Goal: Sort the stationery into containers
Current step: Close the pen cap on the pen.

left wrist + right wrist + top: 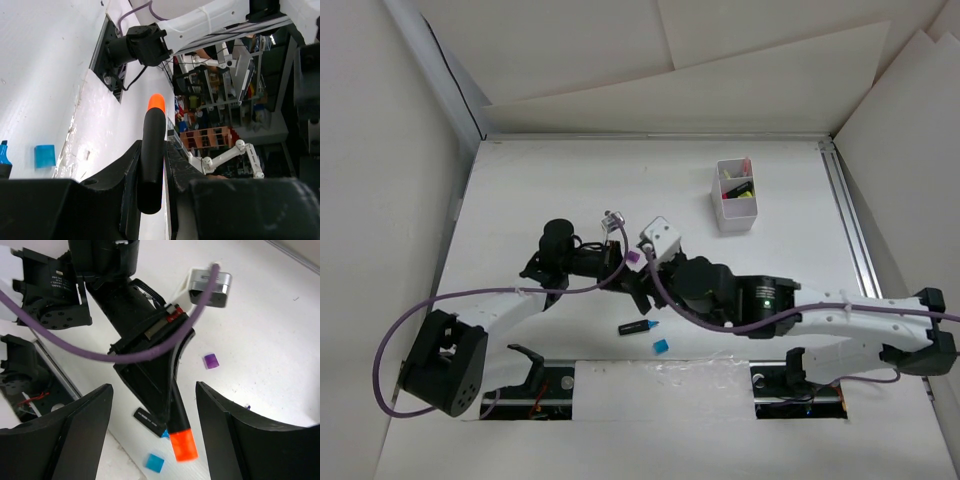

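My left gripper (152, 150) is shut on a black highlighter with an orange cap (155, 120), cap pointing away from the jaws. In the right wrist view the same highlighter (176, 412) sticks out of the left gripper, between the wide-open fingers (85, 425) of my right gripper (154, 390), which touch nothing. In the top view both grippers meet at mid-table, the left (612, 262) and the right (642, 285). A blue-capped highlighter (638, 327) lies on the table just below them. The white box (735, 212) stands at the back right with several highlighters in it.
A small blue cube (661, 346) lies near the blue highlighter; it also shows in the left wrist view (45, 156) and the right wrist view (154, 462). A small purple cube (210, 361) lies beside the left gripper. The purple cable (100, 352) crosses the right wrist view.
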Robot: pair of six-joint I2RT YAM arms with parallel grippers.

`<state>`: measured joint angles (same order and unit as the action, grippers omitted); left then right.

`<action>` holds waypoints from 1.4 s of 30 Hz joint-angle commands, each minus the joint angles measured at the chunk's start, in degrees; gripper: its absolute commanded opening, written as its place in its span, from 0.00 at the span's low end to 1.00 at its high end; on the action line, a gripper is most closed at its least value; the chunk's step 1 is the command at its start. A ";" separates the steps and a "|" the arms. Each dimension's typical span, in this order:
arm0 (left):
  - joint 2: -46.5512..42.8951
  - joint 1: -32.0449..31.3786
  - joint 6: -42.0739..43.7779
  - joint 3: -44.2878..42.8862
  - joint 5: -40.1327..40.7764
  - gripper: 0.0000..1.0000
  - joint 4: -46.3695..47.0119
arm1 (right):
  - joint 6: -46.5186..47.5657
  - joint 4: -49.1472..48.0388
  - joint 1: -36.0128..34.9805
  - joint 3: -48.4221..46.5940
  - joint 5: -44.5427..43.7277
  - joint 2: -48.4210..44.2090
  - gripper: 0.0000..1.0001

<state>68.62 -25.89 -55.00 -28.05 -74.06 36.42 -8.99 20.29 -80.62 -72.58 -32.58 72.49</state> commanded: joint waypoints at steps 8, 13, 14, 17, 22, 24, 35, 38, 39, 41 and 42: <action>1.25 2.51 -10.81 3.35 10.76 0.00 23.01 | -13.58 -6.05 0.02 11.05 -7.75 -16.85 0.90; 3.27 2.51 -20.48 7.30 16.14 0.00 41.42 | -21.40 -5.37 2.74 9.92 -11.88 -15.02 0.99; 4.23 2.51 -23.28 7.83 16.93 0.00 43.97 | -24.81 -4.57 3.79 9.91 -12.59 -15.01 1.00; 6.61 2.51 -27.43 9.07 18.25 0.00 55.31 | -28.17 -4.82 10.64 9.21 -7.17 -14.30 1.00; 10.65 2.51 -34.99 9.60 20.18 0.01 71.12 | -29.41 -9.48 22.24 10.96 11.53 -14.91 1.00; 12.32 2.51 -37.01 9.60 20.71 0.01 73.78 | -29.94 -11.75 26.11 11.67 15.25 -15.53 1.00; 7.68 2.51 -26.61 8.01 24.05 0.03 65.91 | -37.58 -24.15 41.32 22.30 42.85 -11.23 0.96; -0.66 2.51 -16.93 5.73 26.94 0.03 46.07 | -38.99 -26.70 41.95 24.32 45.93 -11.23 0.92; -4.86 2.51 -11.50 4.69 28.95 0.03 37.40 | -39.52 -27.32 42.47 24.85 47.07 -11.23 0.90; -8.22 2.51 -8.03 4.07 30.55 0.03 31.28 | -40.13 -28.55 42.47 25.55 48.83 -10.00 0.90; -9.28 2.51 -6.97 4.06 30.56 0.03 29.51 | -40.14 -29.43 42.47 25.55 49.36 -10.00 0.89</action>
<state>63.79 -23.49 -72.18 -20.95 -46.98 67.64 -48.05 -2.13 -38.59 -46.96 11.33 62.46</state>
